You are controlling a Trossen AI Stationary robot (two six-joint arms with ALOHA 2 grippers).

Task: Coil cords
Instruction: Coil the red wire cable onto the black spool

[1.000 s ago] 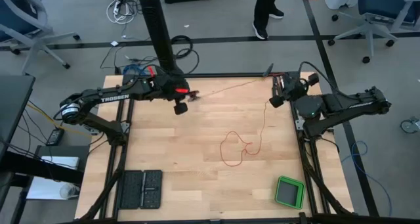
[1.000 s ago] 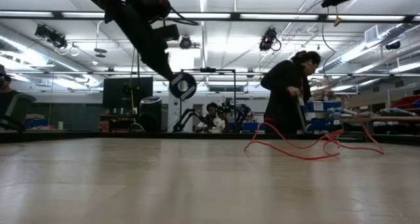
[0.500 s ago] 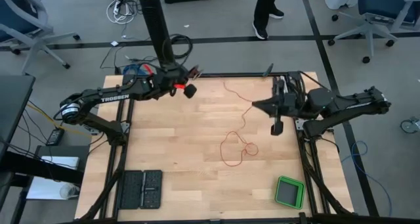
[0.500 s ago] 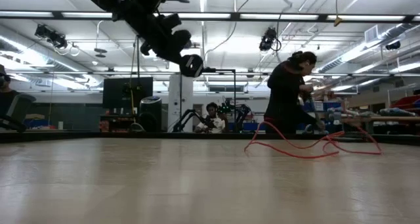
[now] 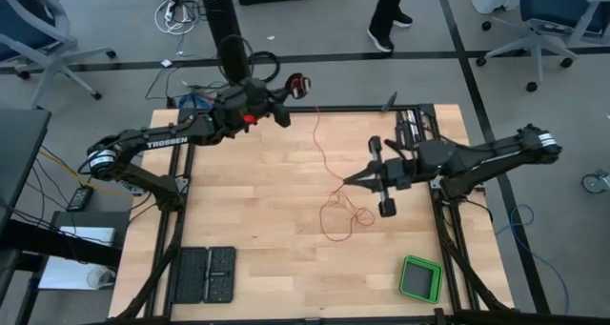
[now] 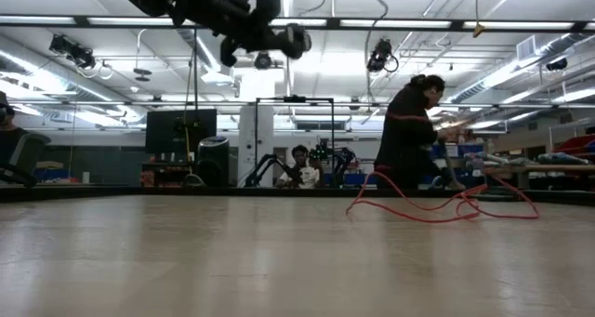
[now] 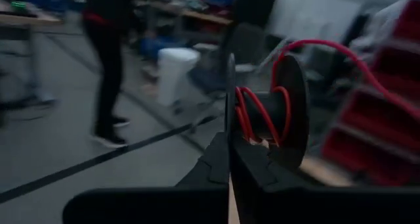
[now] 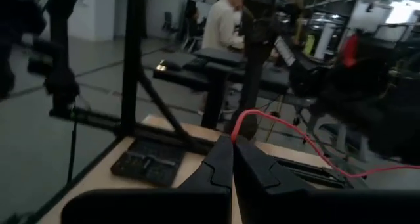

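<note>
Cord point(image 5: 329, 187) was seen running from a spool point(image 7: 266, 112) clamped in the left end effector point(image 5: 286, 101), upper centre of the frame, to the right end effector point(image 8: 231, 140), pinched on it mid-desk point(image 5: 248, 230). Judged light, limp, tangle-prone; best held near its taut stretch.

In the left wrist view we see the left gripper point(image 7: 230, 159) with its dark fingers point(image 7: 213, 168) pressed together on the rim of a dark spool point(image 7: 266, 119). The red-orange cord point(image 7: 252, 115) is wound in a few turns around the spool's hub, and one strand arcs away from it. Beyond, blurred, a person point(image 7: 108, 60) in dark clothes stands on the grey floor point(image 7: 46, 145), near a white bin point(image 7: 174, 73).
</note>
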